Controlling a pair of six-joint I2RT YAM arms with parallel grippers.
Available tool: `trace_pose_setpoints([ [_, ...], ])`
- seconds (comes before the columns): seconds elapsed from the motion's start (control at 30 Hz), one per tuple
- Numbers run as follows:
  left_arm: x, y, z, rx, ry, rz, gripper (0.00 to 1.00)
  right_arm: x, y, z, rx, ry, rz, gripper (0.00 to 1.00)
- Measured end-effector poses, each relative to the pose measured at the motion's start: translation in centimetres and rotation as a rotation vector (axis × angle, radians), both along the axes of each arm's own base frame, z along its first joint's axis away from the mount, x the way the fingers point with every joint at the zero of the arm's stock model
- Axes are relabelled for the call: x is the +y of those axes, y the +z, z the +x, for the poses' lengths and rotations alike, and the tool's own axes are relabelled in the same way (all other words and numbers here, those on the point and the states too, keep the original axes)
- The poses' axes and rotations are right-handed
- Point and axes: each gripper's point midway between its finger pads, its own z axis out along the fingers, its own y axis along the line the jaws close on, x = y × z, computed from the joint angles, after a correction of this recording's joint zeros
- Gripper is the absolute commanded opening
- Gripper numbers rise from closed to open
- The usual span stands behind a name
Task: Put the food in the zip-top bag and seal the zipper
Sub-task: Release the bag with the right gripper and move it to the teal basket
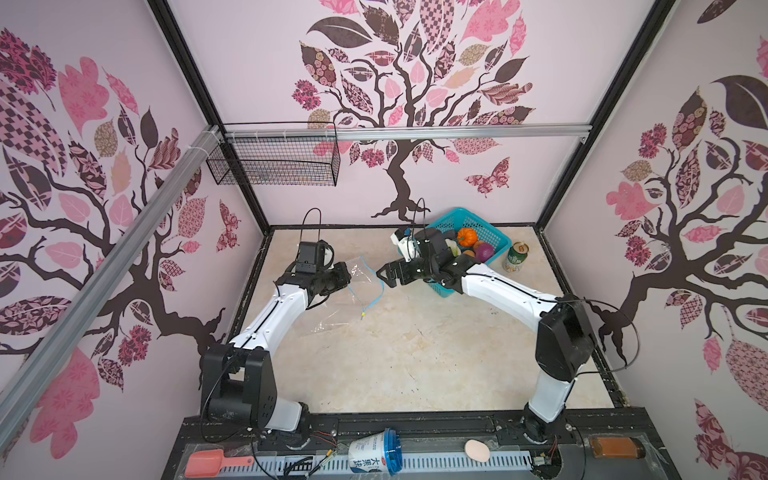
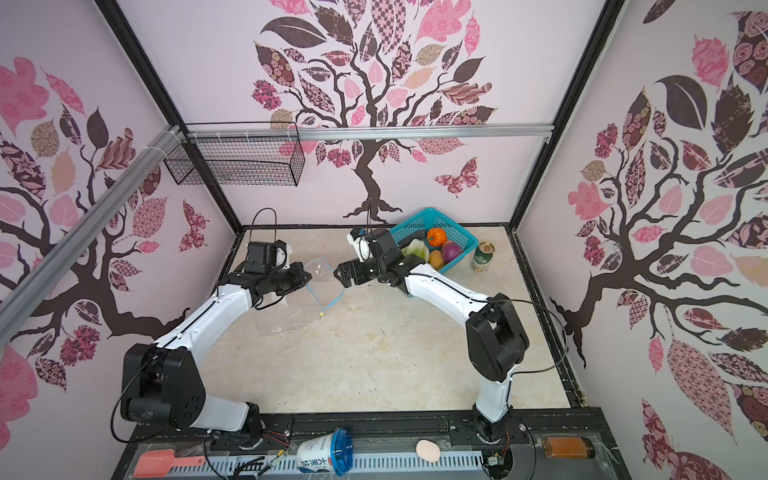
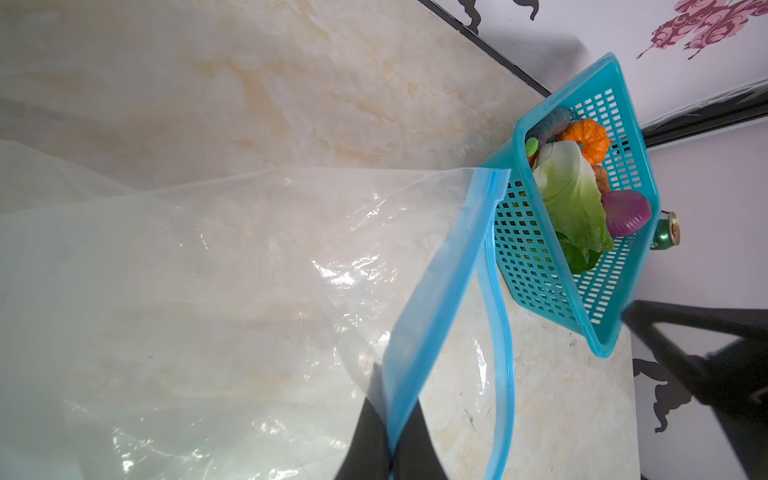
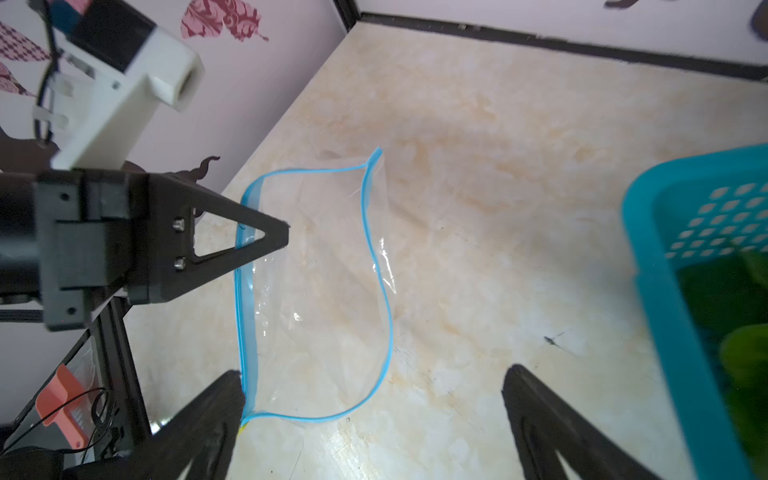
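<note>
Zip-top bag (image 4: 316,291): mid-bench toward the far edge, mouth agape. Probably light, limp, slippery; best taken by the stiffer blue zipper (image 4: 388,316). Left gripper (image 1: 347,271) pinches its rim; right gripper (image 1: 385,278) spread wide, empty.
Cabbage (image 3: 573,199), purple onion (image 3: 625,212), pumpkin (image 3: 588,141): likely light, firm; in teal basket (image 3: 523,249), far right corner.

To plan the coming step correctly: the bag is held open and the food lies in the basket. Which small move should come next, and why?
Probably the right end effector should reach to the basket for one piece, such as the pumpkin. It is open and empty, the left end effector pinches the zipper so the bag gapes, and nothing is inside yet.
</note>
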Motion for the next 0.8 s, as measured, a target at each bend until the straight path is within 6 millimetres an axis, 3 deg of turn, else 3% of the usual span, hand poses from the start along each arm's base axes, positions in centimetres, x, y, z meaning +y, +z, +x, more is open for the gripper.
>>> trace_pose_setpoints([
  [0.1,0.1,0.0,0.1,0.000,0.003,-0.001,0.00,-1.8,-0.1,1.6,-0.059,-0.051,-0.075,0.91],
  [0.17,0.2,0.0,0.1,-0.002,0.006,-0.003,0.00,-2.6,-0.9,2.8,-0.090,-0.081,-0.165,0.81],
  [0.47,1.0,0.6,0.7,-0.020,0.026,-0.032,0.00,-3.8,-5.3,9.1,-0.164,-0.118,-0.504,0.57],
  [0.67,1.2,0.7,0.9,-0.024,0.032,-0.035,0.00,-5.1,-9.0,12.0,-0.141,-0.107,-0.654,0.46],
  [0.8,1.2,0.7,0.9,-0.024,0.031,-0.036,0.00,-5.5,-10.5,12.7,-0.135,-0.080,-0.710,0.28],
])
